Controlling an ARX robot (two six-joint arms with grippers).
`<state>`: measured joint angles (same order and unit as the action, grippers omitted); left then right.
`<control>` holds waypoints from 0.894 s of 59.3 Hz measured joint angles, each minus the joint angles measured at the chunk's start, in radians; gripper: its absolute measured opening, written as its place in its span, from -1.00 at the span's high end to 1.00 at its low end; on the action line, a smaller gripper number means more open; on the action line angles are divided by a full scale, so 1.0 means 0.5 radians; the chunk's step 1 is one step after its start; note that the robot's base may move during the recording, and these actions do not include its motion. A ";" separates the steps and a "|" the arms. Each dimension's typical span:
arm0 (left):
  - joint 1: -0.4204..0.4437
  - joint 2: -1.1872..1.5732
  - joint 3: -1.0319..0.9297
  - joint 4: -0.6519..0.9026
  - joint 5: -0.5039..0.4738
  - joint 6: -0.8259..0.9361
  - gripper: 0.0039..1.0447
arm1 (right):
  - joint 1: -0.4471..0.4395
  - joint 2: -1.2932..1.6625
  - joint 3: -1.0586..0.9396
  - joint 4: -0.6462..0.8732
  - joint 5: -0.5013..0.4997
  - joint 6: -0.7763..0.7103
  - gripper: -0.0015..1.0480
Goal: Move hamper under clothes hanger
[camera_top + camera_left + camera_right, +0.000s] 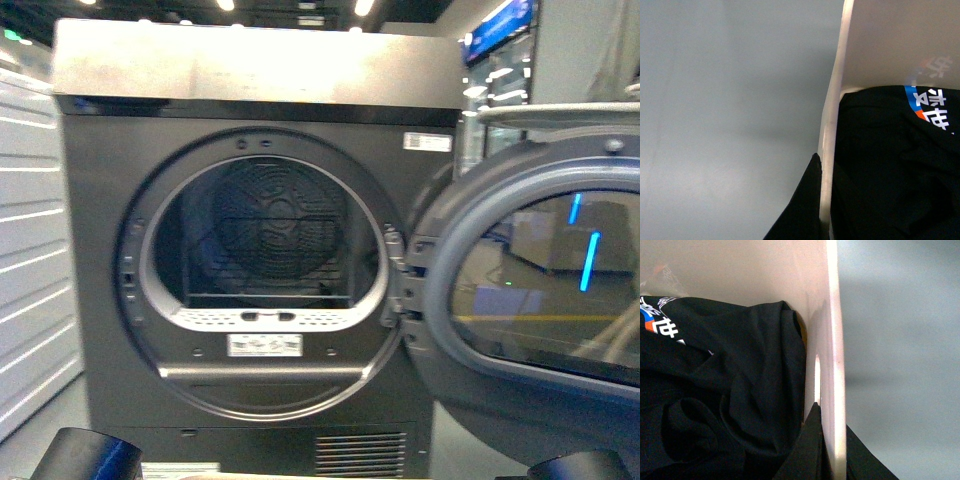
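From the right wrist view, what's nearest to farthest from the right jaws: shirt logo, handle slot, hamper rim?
1. hamper rim, clamped between the jaws.
2. handle slot, just beyond them in the wall.
3. shirt logo, far across the hamper.

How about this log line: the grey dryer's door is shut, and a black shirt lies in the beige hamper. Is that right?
Not quite. The dryer has its door swung open, not shut, as the front view shows. The black shirt does lie in the beige hamper.
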<state>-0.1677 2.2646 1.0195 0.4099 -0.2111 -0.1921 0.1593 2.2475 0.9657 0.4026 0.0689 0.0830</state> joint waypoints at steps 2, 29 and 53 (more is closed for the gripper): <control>0.000 0.000 0.000 0.000 0.002 0.000 0.93 | 0.001 -0.002 0.001 0.001 0.002 0.000 0.95; -0.059 -0.005 0.011 0.001 0.031 0.000 0.93 | -0.061 -0.008 -0.004 0.005 0.056 -0.002 0.95; -0.044 -0.011 0.005 0.000 0.022 0.000 0.93 | -0.048 -0.011 -0.003 0.005 0.047 -0.002 0.95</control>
<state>-0.1898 2.2593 1.0218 0.4099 -0.2001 -0.1921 0.1352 2.2417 0.9642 0.4053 0.0925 0.0822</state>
